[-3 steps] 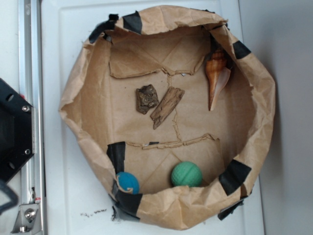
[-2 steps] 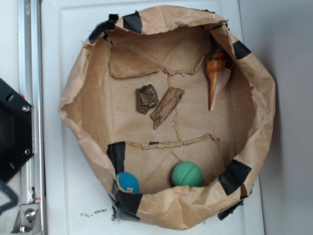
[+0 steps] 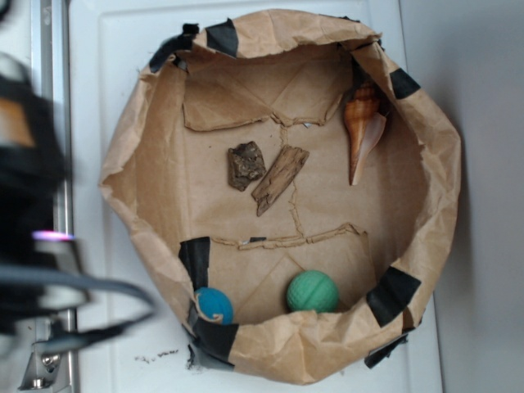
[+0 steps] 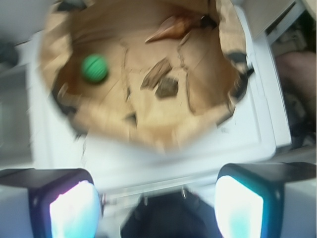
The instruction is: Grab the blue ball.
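Resting against the near wall of the brown paper basin (image 3: 446, 164), the blue ball (image 3: 214, 304) sits just beside a strip of black tape (image 3: 196, 258), with the green ball (image 3: 312, 291) a little apart on the same side. Two bark pieces (image 3: 266, 172) lie in the middle and a pointed shell (image 3: 362, 127) leans at the far wall. The gripper (image 4: 156, 210) hangs outside the basin, well apart from the blue ball, its fingers (image 4: 74, 210) spread wide and empty. In the wrist view the blue ball cannot be made out; blur hides that part of the rim. In the exterior view the arm (image 3: 33, 205) is a dark blur at the left edge.
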Motion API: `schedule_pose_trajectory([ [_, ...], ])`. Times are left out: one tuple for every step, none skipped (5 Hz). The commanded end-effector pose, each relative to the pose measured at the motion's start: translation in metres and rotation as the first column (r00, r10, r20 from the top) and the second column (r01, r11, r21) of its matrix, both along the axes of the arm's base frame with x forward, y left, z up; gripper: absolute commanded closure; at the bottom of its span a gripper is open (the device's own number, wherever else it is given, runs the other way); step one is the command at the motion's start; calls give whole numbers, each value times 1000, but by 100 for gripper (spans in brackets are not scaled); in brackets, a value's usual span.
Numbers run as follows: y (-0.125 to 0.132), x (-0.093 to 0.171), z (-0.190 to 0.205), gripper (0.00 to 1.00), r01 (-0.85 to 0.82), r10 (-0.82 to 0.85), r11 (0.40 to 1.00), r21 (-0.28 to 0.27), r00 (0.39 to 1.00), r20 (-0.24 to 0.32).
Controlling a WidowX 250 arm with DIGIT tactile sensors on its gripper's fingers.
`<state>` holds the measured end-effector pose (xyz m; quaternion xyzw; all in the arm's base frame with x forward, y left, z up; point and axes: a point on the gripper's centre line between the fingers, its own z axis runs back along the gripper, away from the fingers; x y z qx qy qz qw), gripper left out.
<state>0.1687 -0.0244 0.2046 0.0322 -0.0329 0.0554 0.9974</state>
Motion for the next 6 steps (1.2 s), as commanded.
schedule_pose_trajectory([
  [5,54,-35,0,-193,193,981,9,979,-60],
  [8,61,-44,0,-439,416,892,-109,891,-184],
  [17,69,-55,0,-539,492,813,-219,838,-236],
  [15,81,-68,0,-599,548,767,-230,798,-249],
  [8,84,-83,0,-583,522,777,-238,808,-275],
  [-8,83,-105,0,-551,474,796,-249,825,-308],
])
